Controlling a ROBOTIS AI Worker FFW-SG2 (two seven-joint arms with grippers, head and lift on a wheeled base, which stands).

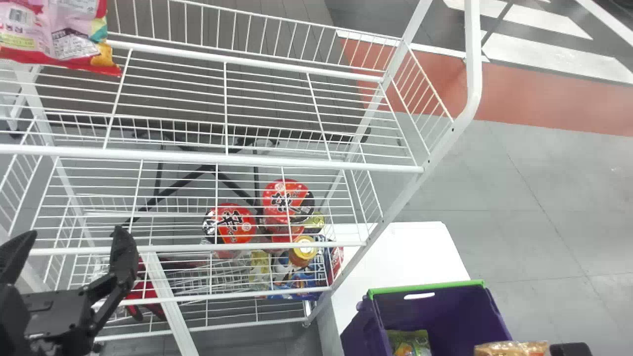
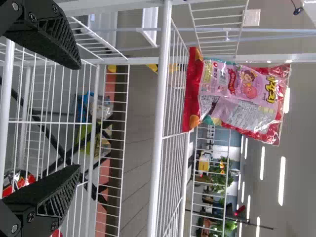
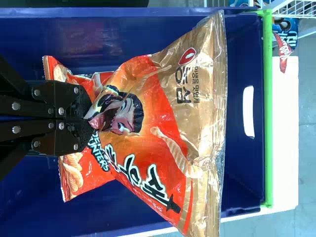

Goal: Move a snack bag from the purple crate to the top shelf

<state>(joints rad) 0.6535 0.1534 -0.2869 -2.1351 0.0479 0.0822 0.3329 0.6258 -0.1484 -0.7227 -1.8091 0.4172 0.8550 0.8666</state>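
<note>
At the head view's bottom right corner, my right gripper [image 1: 571,349] is beside the gold top of a snack bag [image 1: 514,348]. In the right wrist view the gripper [image 3: 91,116] is shut on the front of this orange-and-gold bag [image 3: 173,113], which crumples around the pinch. Behind it is the purple crate [image 3: 242,182], seen in the head view as a purple crate [image 1: 450,306] with a green rim. My left gripper [image 1: 74,242] stands open before the white rack; the left wrist view shows nothing between the fingers of this gripper [image 2: 79,117]. The top shelf [image 1: 247,59] is white wire.
A pink snack bag [image 1: 54,37] is at the top shelf's left end. Red-lidded cups [image 1: 287,200] and other packages sit on lower shelves. A green-yellow packet [image 1: 410,342] lies inside the crate. A white surface [image 1: 400,252] is between crate and rack; a rack post [image 1: 420,183] slants nearby.
</note>
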